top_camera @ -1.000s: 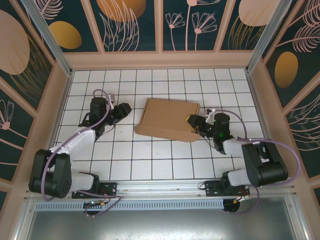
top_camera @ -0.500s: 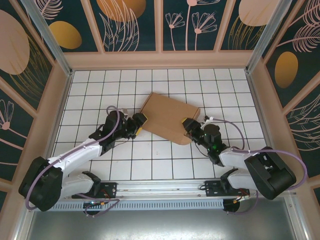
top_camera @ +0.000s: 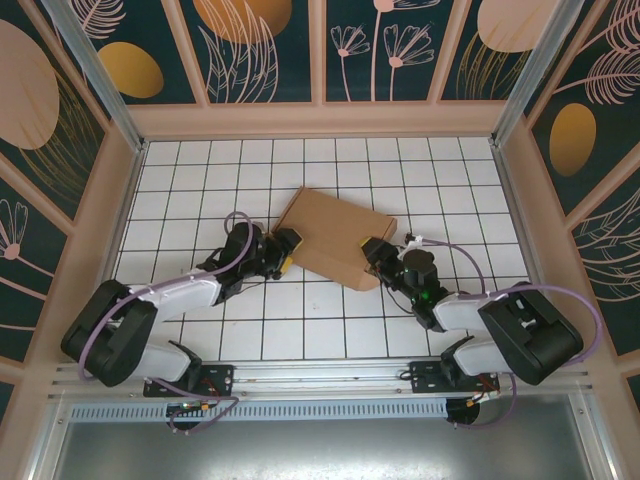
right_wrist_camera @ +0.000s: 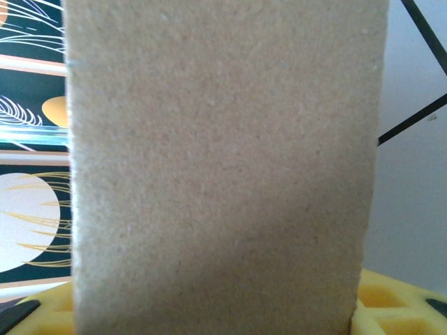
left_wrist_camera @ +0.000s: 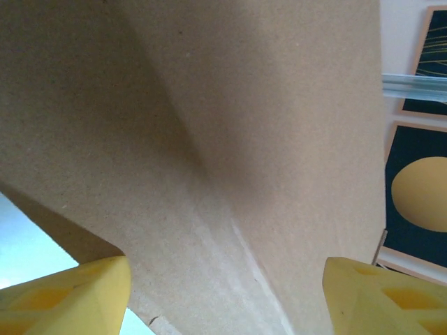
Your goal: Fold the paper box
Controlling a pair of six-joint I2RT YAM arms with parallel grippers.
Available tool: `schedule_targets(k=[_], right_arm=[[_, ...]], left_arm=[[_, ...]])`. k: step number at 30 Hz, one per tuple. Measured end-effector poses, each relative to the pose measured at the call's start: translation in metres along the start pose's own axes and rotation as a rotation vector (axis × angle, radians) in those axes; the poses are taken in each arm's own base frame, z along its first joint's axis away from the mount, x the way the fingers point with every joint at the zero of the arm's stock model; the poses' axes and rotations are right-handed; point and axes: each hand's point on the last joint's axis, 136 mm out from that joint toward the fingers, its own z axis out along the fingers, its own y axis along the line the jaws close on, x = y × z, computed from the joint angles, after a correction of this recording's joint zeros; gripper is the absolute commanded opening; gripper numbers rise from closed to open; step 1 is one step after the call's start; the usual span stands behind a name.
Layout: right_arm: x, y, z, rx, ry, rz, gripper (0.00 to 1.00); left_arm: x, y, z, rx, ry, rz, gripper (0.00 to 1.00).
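paper box [top_camera: 338, 232] lies mid-table [top_camera: 200, 170], a flat closed-looking shape, rotated off the tile grid, between the two arms. Plain brown cardboard, so judged light, stiff across the panels and bending only at creases. The matte surface shouldn't slip in the pads, but thin edges will likely crush or dog-ear under a hard pinch. Best hold looks like a side wall or edge near a corner, pads across the thickness, not mid-panel. right gripper [top_camera: 373, 252] is at the box's near-right corner, arm stretched low over the tiles and angling in from the right. Its wrist view has a cardboard band filling the gap between the yellow pads [right_wrist_camera: 401, 301], so it reads as clamped on the box wall. left gripper [top_camera: 288, 250] is at the near-left corner, arm low, reaching in diagonally. Its fingers [left_wrist_camera: 63, 293] stand wide apart with cardboard close ahead and a crease running up the panel, nothing pinched. Can't tell if those fingertips touch the box. A box this light will probably slide or pivot if pushed from one side only.
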Motion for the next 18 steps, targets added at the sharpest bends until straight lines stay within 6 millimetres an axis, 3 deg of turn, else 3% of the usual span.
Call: schedule_targets(k=[6, 18], right_arm=[[0.008, -0.001, 0.003, -0.006, 0.047, 0.018, 0.47], [0.013, 0.006, 0.004, -0.058, 0.072, 0.110, 0.48]], left_arm=[[-0.003, 0.008, 0.019, -0.025, 0.014, -0.007, 0.70], [-0.016, -0.007, 0.028, 0.029, -0.032, 0.027, 0.59]])
